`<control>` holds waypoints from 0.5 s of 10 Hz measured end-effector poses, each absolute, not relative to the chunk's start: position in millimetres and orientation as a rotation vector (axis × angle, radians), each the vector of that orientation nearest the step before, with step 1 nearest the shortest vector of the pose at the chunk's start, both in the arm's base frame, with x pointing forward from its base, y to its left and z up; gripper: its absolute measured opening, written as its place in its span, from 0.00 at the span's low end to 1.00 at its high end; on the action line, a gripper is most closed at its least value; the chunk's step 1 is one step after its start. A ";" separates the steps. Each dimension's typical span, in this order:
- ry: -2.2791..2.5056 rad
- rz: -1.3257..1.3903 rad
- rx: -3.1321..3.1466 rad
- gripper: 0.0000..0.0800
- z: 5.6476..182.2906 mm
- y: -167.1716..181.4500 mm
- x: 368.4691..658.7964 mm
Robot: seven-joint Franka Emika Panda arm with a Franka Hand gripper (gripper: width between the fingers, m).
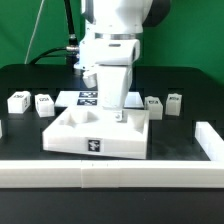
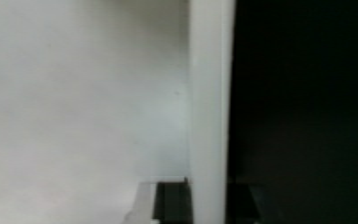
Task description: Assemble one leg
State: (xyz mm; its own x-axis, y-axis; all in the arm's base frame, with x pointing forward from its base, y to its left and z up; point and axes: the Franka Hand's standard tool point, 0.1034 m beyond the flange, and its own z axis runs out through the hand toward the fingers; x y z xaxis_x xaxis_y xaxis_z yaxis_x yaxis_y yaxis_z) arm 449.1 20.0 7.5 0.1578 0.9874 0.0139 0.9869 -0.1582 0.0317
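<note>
The claw point(image 1: 110, 108) hangs low over the white panel point(image 1: 97, 135), its fingers pressed nearly together, while the nearest leg point(image 1: 153, 104) stands on the black table point(image 1: 20, 125) just beside the panel toward the exterior view's right, apart from the claw.

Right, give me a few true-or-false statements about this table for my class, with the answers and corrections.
1. The gripper hangs over the white panel. True.
2. The table is white. False: it is black.
3. The marker board lies nearer the camera than the panel. False: it lies behind the panel.
4. Legs lie on both sides of the panel. True.
</note>
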 end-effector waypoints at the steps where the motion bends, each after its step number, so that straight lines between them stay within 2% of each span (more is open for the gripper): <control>1: 2.058 0.043 2.352 0.08 7.6 26.7 452.5; 5: 2.140 0.001 2.280 0.08 7.4 38.8 459.5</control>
